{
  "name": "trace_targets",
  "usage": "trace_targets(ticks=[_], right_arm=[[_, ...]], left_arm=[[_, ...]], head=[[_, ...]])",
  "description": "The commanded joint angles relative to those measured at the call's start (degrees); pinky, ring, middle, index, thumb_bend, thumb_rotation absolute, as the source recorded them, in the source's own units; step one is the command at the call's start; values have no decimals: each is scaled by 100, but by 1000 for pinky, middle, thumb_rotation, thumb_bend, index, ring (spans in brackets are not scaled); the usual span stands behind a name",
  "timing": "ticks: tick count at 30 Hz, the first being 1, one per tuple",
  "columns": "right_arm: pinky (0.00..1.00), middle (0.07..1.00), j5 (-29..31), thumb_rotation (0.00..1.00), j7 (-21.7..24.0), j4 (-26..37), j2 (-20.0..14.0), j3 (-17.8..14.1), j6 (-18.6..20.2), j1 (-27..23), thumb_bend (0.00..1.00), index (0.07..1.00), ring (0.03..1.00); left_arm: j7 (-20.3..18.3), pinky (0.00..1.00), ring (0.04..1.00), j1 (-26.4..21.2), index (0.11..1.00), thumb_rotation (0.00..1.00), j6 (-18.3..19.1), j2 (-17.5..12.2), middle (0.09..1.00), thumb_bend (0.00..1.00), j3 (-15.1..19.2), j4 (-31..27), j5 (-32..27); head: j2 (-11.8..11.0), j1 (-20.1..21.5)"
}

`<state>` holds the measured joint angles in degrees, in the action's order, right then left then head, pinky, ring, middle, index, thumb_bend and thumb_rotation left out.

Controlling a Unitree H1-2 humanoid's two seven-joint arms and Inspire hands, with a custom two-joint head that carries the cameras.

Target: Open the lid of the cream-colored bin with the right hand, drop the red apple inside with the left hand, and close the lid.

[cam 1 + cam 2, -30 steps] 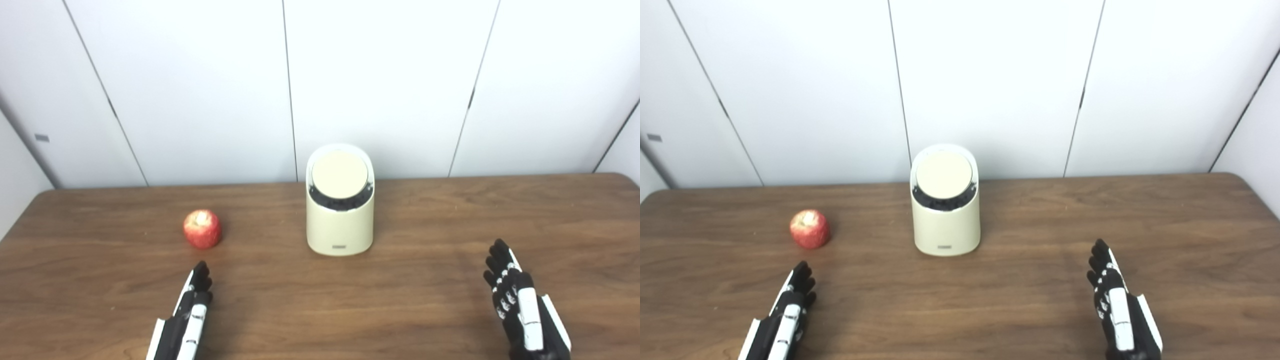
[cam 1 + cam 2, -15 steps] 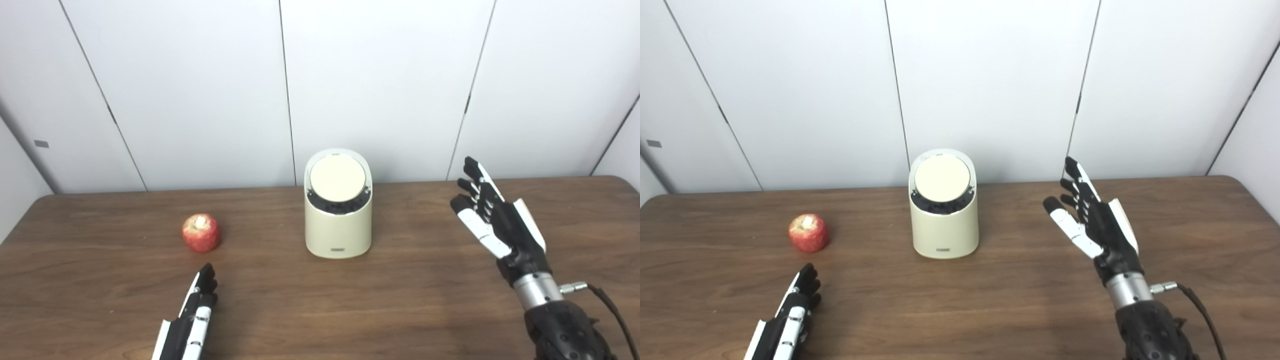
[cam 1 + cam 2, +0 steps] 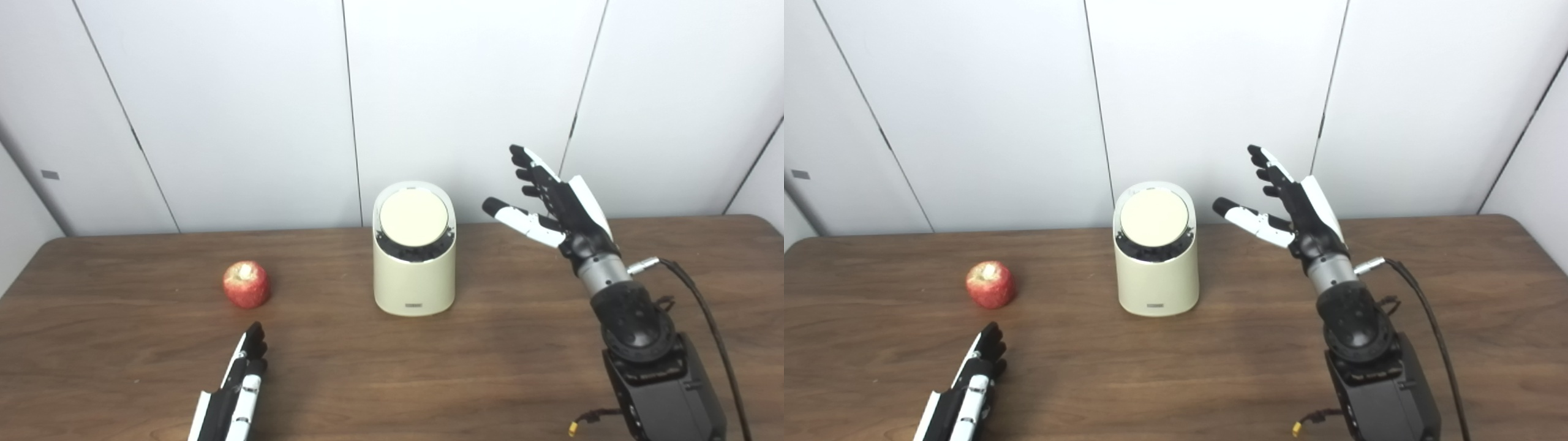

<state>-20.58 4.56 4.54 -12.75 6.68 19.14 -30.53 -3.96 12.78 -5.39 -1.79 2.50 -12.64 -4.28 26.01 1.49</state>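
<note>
Altogether one apple (image 3: 246, 292), one bin (image 3: 414, 269), two robot hands.

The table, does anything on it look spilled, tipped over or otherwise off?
Nothing stands out. The cream-colored bin stands upright with its lid closed, the red apple sits apart to its left, and both the right hand and left hand are open, touching nothing.

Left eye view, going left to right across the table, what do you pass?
Left hand and apple overlap in that direction, so their order is unclear → bin → right hand.
</note>
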Motion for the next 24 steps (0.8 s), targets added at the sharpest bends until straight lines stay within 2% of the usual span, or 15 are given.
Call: trace_targets(ticks=[1, 5, 10, 12, 17, 21, 24], right_arm=[[819, 926, -276, 573, 7, -61, -89, 136, 1, -447, 762, 940, 896], [803, 929, -414, 527, 39, -438, -60, 302, -65, -771, 786, 948, 898], [811, 952, -497, 393, -5, -942, -31, 467, -352, -1128, 802, 946, 917], [827, 950, -559, 368, -13, -1103, -28, 542, -427, -1243, 804, 948, 926], [817, 939, -681, 354, -34, -1521, 59, 661, -396, -1544, 788, 946, 911], [786, 919, -825, 350, -176, -1893, 158, 765, -531, -1725, 801, 929, 882], [801, 917, -847, 332, -282, -2144, 242, 775, -664, -1803, 814, 921, 888]], left_arm=[[59, 1000, 1000, 252, 1000, 831, -64, 221, 1000, 301, -136, -35, -7], [59, 1000, 1000, 235, 1000, 833, -156, 229, 1000, 303, -173, 33, -29], [74, 1000, 1000, 219, 1000, 831, -198, 202, 1000, 300, -250, 54, 87], [92, 1000, 1000, 218, 1000, 781, -161, 199, 1000, 289, -271, 33, 72], [135, 1000, 1000, 224, 1000, 706, -121, 178, 1000, 251, -314, 9, 91], [133, 1000, 1000, 220, 1000, 644, -109, 166, 1000, 227, -302, -6, 40], [133, 1000, 1000, 223, 1000, 609, -124, 166, 1000, 216, -296, -2, 26]], head=[[6, -1], [8, -13], [38, -58], [37, -59], [66, -62], [91, -4], [91, -4]])
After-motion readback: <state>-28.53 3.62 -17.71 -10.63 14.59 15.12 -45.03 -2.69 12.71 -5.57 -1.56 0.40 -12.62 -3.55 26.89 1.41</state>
